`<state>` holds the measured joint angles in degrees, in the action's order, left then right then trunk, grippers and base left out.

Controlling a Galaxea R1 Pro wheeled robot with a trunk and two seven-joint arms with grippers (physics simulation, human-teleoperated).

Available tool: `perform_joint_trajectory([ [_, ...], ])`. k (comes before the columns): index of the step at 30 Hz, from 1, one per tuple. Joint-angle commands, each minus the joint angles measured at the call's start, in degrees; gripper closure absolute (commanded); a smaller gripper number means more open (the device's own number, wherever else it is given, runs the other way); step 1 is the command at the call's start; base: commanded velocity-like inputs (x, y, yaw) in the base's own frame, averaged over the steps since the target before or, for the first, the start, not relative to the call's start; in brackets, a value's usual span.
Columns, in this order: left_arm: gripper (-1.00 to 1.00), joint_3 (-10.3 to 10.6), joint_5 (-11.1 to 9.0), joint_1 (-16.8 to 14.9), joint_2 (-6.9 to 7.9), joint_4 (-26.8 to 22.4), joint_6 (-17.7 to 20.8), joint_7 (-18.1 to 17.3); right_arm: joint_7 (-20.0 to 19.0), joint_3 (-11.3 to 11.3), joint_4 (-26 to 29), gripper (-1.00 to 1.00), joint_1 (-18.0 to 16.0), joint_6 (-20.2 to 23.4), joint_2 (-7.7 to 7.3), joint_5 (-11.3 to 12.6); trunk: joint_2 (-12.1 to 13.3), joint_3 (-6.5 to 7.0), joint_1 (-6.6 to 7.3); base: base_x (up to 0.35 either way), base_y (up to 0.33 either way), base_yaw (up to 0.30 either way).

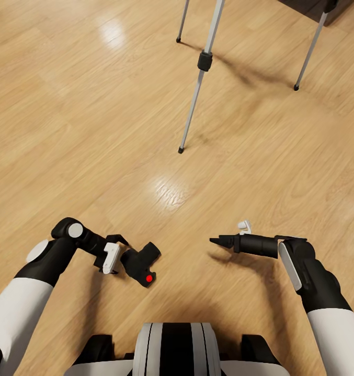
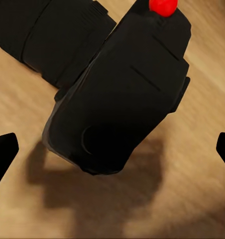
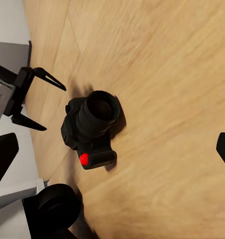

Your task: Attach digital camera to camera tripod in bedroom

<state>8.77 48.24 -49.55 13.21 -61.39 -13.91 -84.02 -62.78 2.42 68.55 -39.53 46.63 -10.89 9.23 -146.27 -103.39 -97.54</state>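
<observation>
The digital camera (image 1: 141, 262), black with a red button, lies on the light wood floor just in front of my base. My left gripper (image 1: 122, 254) is open right beside it, its fingers spread toward the camera body without closing on it. Close up in the left wrist view, the camera (image 2: 117, 94) sits just beyond the wide-apart fingertips (image 2: 4, 149). My right gripper (image 1: 216, 241) is open and empty, pointing left at the camera (image 3: 92, 124) from a short way off. The camera tripod (image 1: 200, 78) shows its silver legs and black feet farther ahead.
A dark piece of furniture (image 1: 307, 6) sits at the far right behind the tripod's right leg (image 1: 310, 52). Bare wood floor (image 1: 82, 130) stretches between me and the tripod's nearest foot (image 1: 181, 150). My own base (image 1: 171, 350) is at the near edge.
</observation>
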Motion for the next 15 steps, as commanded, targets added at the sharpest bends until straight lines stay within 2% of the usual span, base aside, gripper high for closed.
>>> perform_joint_trajectory([
  [1,-1.00,0.11,0.15,-0.12,0.01,0.24,-0.44,-0.02,-0.10,0.02,-0.03,-1.00,-0.02,0.31,-0.01,0.17,-0.01,-0.03,0.01,0.000,0.000,0.000],
  [15,-1.00,0.11,0.27,-0.28,-0.03,0.58,-0.73,-0.03,0.30,0.11,-0.58,-1.00,-0.02,0.75,-0.02,0.46,-0.01,-0.03,0.01,0.000,0.000,0.000],
])
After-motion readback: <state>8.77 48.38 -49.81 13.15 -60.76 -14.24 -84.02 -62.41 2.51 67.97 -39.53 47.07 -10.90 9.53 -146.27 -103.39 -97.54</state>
